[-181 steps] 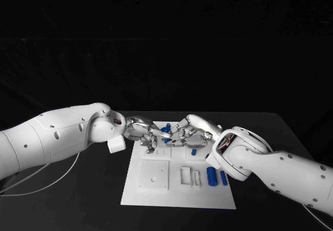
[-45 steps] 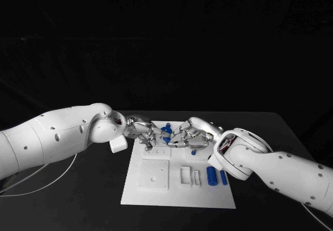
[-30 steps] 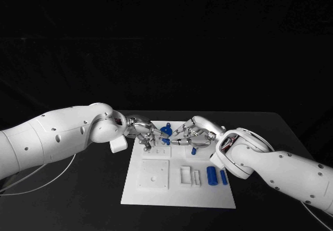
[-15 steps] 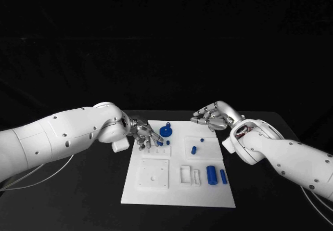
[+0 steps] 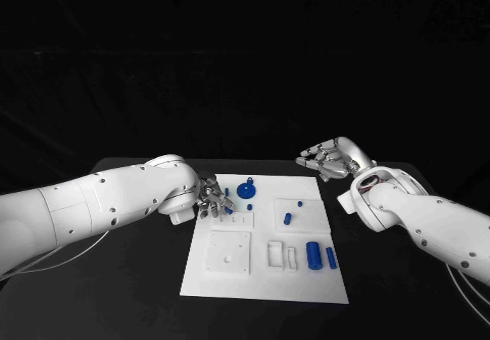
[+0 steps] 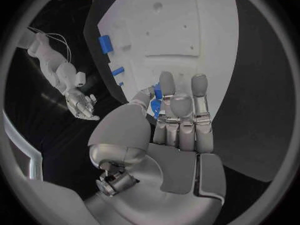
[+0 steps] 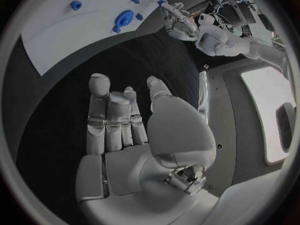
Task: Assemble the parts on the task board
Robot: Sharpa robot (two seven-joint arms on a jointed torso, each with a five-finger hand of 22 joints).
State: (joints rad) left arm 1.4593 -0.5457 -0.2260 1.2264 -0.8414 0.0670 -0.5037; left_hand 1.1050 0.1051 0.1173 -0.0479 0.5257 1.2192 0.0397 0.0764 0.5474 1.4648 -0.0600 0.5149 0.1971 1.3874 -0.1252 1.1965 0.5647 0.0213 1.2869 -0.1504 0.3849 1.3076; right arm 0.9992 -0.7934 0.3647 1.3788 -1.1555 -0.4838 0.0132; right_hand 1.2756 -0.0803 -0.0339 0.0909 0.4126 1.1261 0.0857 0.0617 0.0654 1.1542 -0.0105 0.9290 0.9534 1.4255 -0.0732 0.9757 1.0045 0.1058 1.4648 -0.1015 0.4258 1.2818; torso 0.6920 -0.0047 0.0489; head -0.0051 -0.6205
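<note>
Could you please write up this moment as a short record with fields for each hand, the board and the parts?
left hand: at the task board's left edge, fingers over it, holding a small blue part
right hand: raised beyond the board's far right corner, nearly shut, empty
task board: white plate, mid-table
round blue part: near the far edge
small blue parts: centre right
blue cylinders: two, side by side, right of the white slotted block

The right hand (image 7: 128, 135), fingers bent and holding nothing, hangs over the black table (image 7: 75, 100) off the edge of the white task board (image 7: 69, 37), where a round blue part (image 7: 124, 19) lies.
</note>
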